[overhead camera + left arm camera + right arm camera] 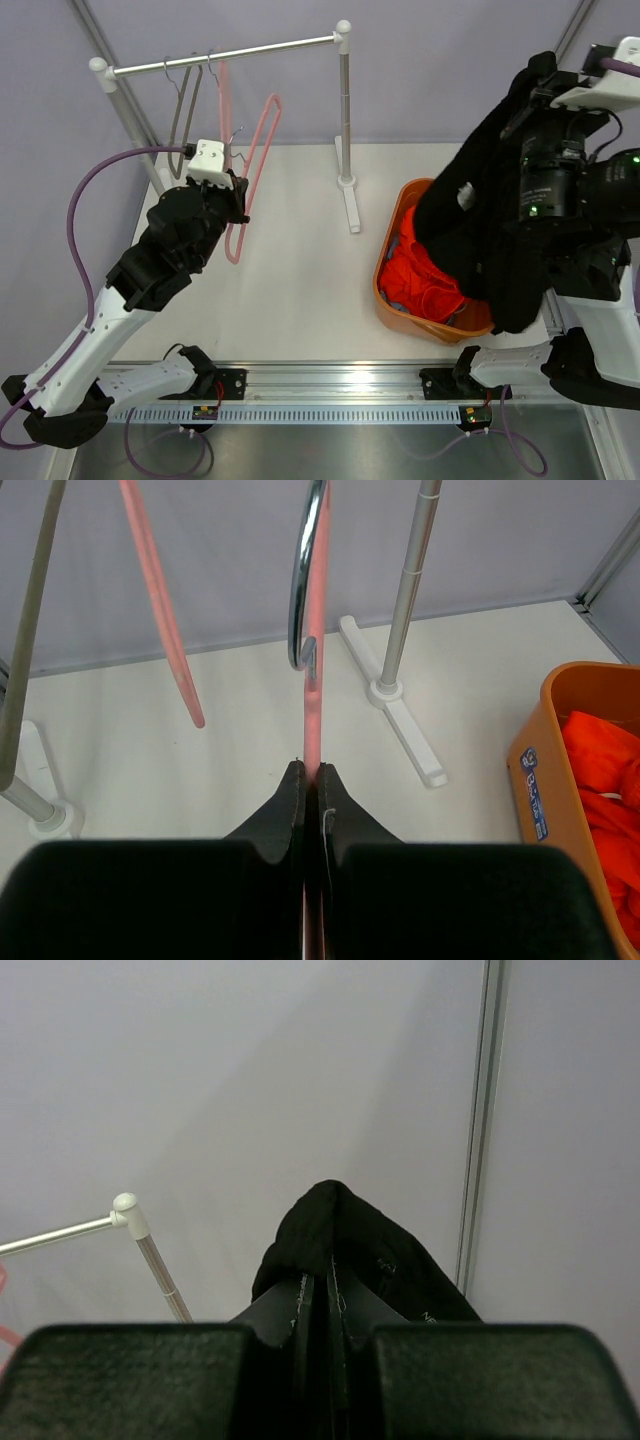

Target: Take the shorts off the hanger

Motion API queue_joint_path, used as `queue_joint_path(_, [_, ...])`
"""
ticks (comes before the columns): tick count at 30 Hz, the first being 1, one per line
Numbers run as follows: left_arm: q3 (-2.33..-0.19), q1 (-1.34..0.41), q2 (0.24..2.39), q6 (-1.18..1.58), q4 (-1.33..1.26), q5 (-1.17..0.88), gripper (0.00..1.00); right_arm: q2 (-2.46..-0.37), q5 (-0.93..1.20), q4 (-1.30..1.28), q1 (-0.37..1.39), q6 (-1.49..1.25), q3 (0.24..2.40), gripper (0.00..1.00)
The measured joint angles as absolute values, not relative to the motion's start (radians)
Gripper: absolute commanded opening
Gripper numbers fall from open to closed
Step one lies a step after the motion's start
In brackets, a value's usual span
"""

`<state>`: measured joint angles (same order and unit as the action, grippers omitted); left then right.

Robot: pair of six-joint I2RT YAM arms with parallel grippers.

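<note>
Over white tabletop (300, 270), reaching high above orange plastic basket (383, 285) with right gripper (318, 1295), pinched on soft black fabric shorts (470, 240) hanging lengthwise straight down. Left of basket, stretching forward with left gripper (310, 780) clamped on slim pink hanger (313, 710).

The left arm (150, 270) has chunky black parts and smooth white parts, with a small white box (208, 158) near its tip. The right arm (590, 290) looks the same and has a tiny green light (533, 211). Thin purple cables (150, 151) run along them. The left gripper (311, 776) and the right gripper (320, 1290) each have two black pointed fingers (285, 810).
</note>
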<state>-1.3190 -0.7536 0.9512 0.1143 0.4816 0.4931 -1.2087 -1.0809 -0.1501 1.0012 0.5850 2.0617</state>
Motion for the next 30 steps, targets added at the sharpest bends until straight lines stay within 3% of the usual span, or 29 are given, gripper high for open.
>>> queue_joint_path(7, [-1.316,-0.754,0.951,0.114,0.484,0.492,0.0,-1.322,-1.023,-0.303,0.85,0.469,2.148,0.0])
queue_joint_path(17, [-1.313,-0.754,0.951,0.114,0.485,0.482,0.0,-1.357,-0.881,-0.595,0.481,0.155,2.183,0.0])
queue_joint_path(20, [-1.309,-0.754,0.952,0.114,0.485,0.478,0.0,-1.299,-0.816,-0.63,0.427,0.03,2.025,0.0])
queue_joint_path(25, [-1.308,-0.754,0.967,0.117,0.485,0.469,0.0,-1.158,-0.646,-0.612,0.406,-0.224,1.533,0.0])
queue_joint_path(30, [-1.306,-0.754,0.978,0.125,0.486,0.457,0.0,-1.178,-0.421,-0.539,0.406,-0.467,1.086,0.0])
